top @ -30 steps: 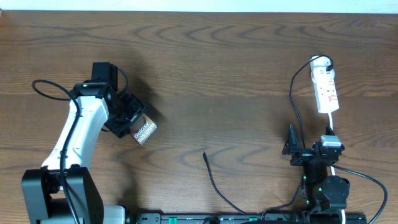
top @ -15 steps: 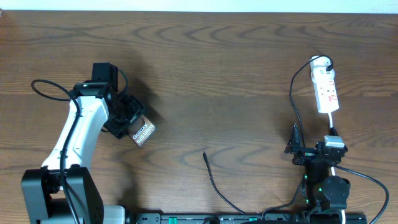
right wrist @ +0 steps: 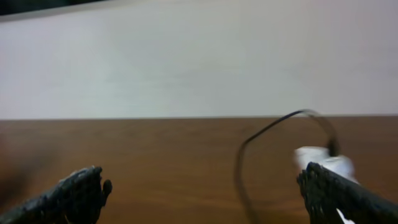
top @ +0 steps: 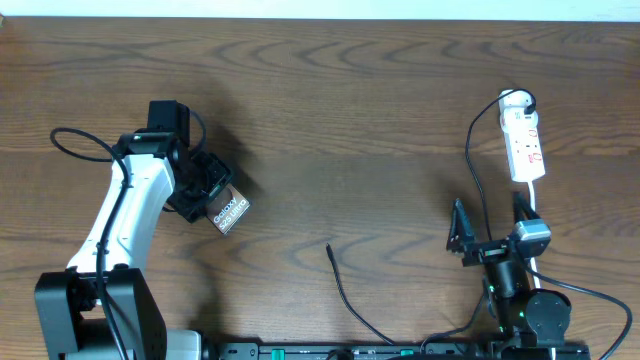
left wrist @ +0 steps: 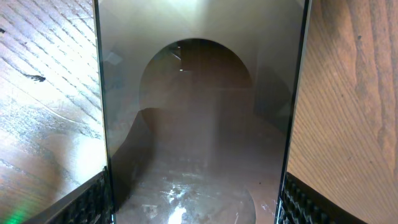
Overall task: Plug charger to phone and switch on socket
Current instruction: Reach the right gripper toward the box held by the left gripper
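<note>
The left gripper (top: 212, 197) is sitting at the left of the overhead frame and is clamping the phone (top: 231, 211) between its jaws. The phone is poking out toward the lower right of that gripper, tilted, with its "Galaxy" lettering facing up. In the left wrist view the glossy brown slab is filling the middle of the frame, and the ribbed black fingers (left wrist: 93, 204) are pressing against its two long edges at the bottom corners.

The charger (top: 345, 295) is lying on the table (top: 350, 100) at the lower centre of the overhead frame. Its plug tip is pointing up and left, resting to the lower right of the phone and well apart from both grippers.

The right gripper (top: 489, 224) is hovering at the lower right with its jaws standing wide apart and nothing between them. The socket (top: 523, 140) is lying at the upper right of the frame, above that gripper, near it but not touching. In the right wrist view it is showing as a blurred white shape at the right, just above the right finger, with a black cable looping up beside it.
</note>
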